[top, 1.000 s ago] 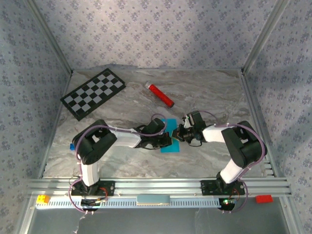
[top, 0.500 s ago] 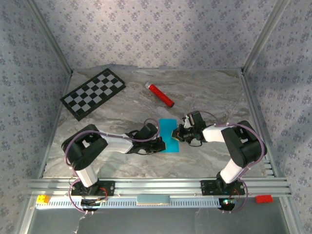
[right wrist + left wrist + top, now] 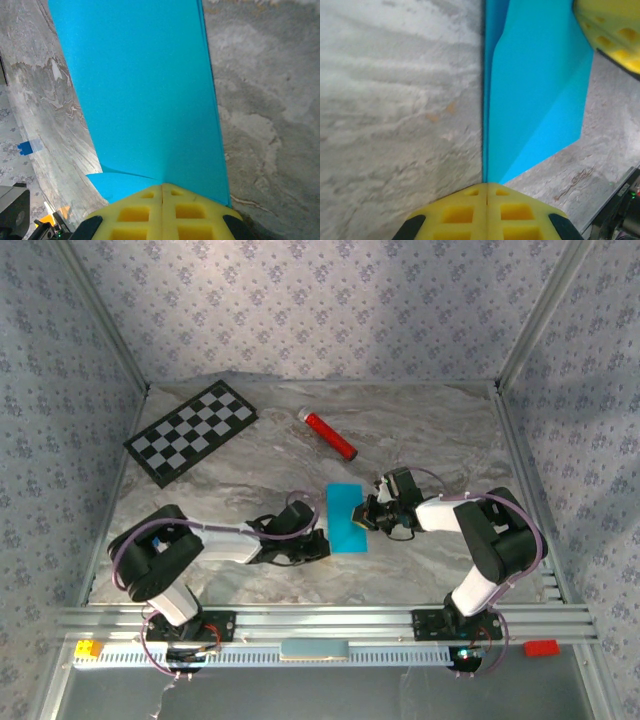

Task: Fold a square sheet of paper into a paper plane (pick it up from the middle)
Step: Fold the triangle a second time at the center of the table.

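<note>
While the folded paper (image 3: 346, 519) lies on the tabletop (image 3: 430, 430), the closed left hand (image 3: 322, 544) meets its near-left corner, the closed right hand (image 3: 362, 514) its right edge.

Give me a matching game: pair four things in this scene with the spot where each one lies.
Things: 1 bright cyan-blue folded paper sheet; 2 slim red cylinder; 3 black-and-white checkerboard; 4 small red block.
Places: A far left corner; B front right corner; C centre of the marbled table; D far side, beyond the paper.
Pairs: 1-C, 2-D, 3-A, 4-B.
</note>
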Robot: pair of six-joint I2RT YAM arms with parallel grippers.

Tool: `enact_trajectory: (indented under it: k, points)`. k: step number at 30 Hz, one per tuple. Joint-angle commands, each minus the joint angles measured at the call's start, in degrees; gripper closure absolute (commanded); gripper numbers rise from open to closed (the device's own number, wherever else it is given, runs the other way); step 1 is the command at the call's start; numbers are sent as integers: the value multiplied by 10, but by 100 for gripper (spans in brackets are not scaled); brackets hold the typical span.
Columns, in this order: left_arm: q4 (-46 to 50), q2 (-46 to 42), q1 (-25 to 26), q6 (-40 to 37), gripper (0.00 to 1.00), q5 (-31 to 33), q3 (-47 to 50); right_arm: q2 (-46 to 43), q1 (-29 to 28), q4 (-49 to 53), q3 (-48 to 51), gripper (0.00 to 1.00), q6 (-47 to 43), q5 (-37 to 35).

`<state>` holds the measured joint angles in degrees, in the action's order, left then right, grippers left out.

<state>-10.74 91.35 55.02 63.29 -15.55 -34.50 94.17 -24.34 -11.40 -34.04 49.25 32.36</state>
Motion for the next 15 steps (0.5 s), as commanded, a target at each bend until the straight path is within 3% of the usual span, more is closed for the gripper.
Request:
enact_trajectory:
  k: [1, 6, 15]
  points:
    - [86, -35, 5, -27, 95, 19, -8, 12, 9, 59, 17, 100, -4, -48]
    - [85, -61, -9, -53, 93, 31, -45, 11, 8, 56, 17, 100, -3, -46]
    - [93, 55, -36, -94, 96, -1, -155, 18, 7, 54, 9, 100, -5, -34]
